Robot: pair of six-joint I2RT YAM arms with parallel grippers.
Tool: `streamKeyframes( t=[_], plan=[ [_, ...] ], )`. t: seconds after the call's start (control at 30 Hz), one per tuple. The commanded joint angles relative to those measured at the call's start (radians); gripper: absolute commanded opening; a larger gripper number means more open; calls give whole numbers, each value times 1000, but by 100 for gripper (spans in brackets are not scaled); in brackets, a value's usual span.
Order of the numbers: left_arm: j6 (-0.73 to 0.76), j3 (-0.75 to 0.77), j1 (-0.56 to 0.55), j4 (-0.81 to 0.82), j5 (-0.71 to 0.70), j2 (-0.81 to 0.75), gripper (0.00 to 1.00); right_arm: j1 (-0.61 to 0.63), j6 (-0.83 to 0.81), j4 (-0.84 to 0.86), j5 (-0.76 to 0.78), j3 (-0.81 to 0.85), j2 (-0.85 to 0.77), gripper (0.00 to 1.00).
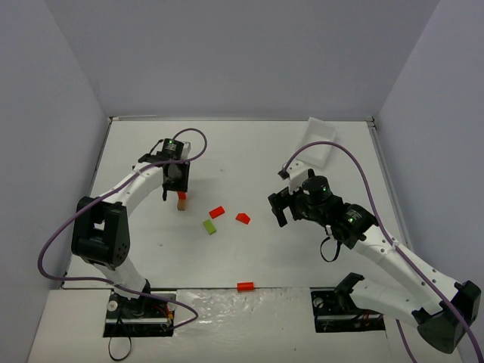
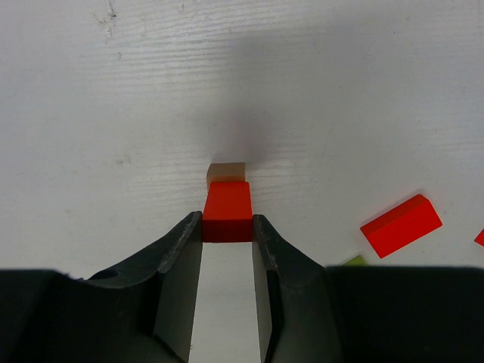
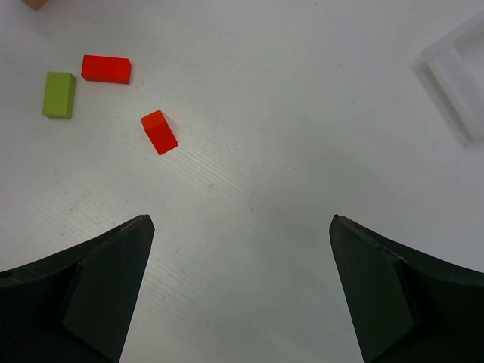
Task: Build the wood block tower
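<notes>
A plain tan block (image 1: 181,203) stands on the table at the left; it also shows in the left wrist view (image 2: 226,172). My left gripper (image 1: 180,193) is shut on a red block (image 2: 227,210) and holds it on or just above the tan block. Loose on the table lie a red block (image 1: 217,212), a lime green block (image 1: 209,227), another red block (image 1: 242,218) and a red block (image 1: 245,286) near the front edge. My right gripper (image 1: 280,209) is open and empty, hovering right of the loose blocks (image 3: 159,131).
A white rectangular tray (image 1: 318,141) sits at the back right; its corner shows in the right wrist view (image 3: 458,72). Grey walls enclose the table on three sides. A purple cable hangs from each arm.
</notes>
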Motion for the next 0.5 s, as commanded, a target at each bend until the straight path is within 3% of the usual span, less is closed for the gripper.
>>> streamKeyframes(
  t=[0.0,0.47],
  plan=[
    [-9,30,8,34,-7,-19,7,-6,5,49,-4,40,10,100],
    [-12,30,7,31,-19,-19,7,-6,8,49,-7,40,11,100]
  ],
)
